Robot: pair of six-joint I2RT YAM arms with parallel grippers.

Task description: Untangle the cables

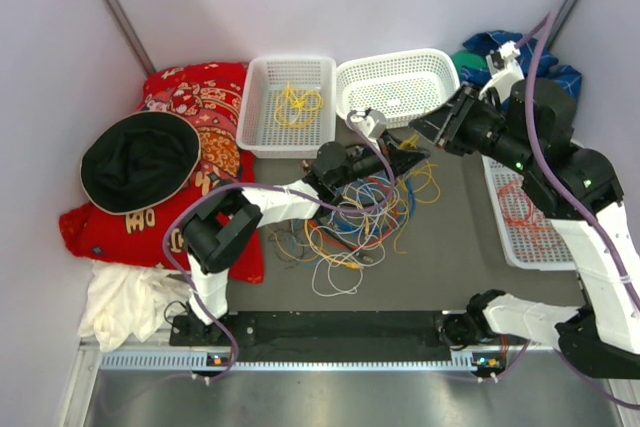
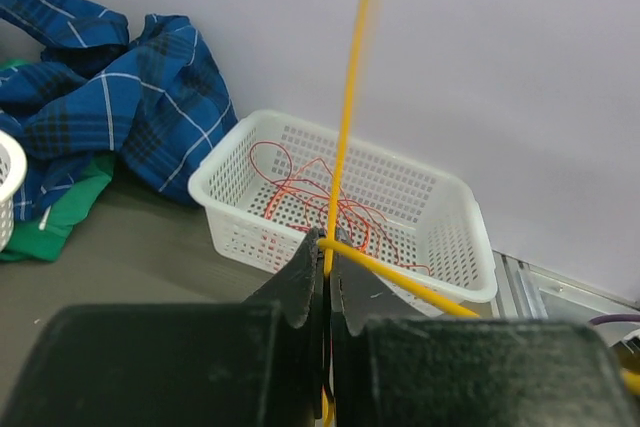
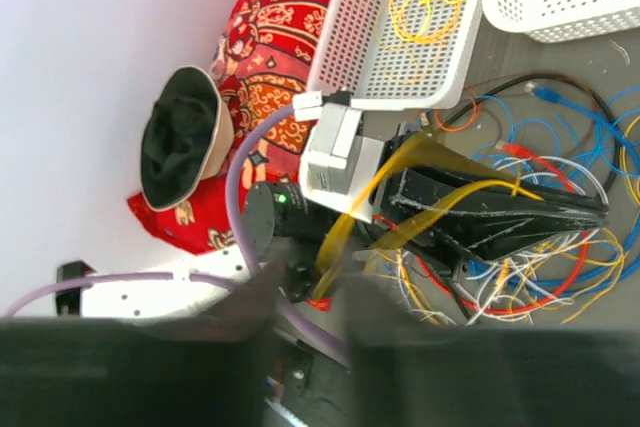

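A tangled pile of cables [image 1: 355, 222] in blue, yellow, white, orange and red lies on the dark mat in the middle. My left gripper [image 1: 418, 156] reaches over the pile's far side and is shut on a yellow cable [image 2: 347, 117], which runs taut upward from its jaws [image 2: 327, 245]. My right gripper [image 1: 420, 130] hovers just above the left one. In the right wrist view the yellow cable [image 3: 375, 202] runs over the left gripper [image 3: 598, 212] and into the narrow gap between my blurred right fingers [image 3: 318, 287], which are slightly open.
Three white baskets: one with yellow cables [image 1: 290, 102], a middle one [image 1: 400, 82], and a right one with red-orange cables [image 1: 520, 212], which also shows in the left wrist view [image 2: 440, 247]. A red cloth [image 1: 200, 107] with a black hat [image 1: 140, 159] lies to the left. Blue plaid cloth [image 2: 110, 97] is at the back right.
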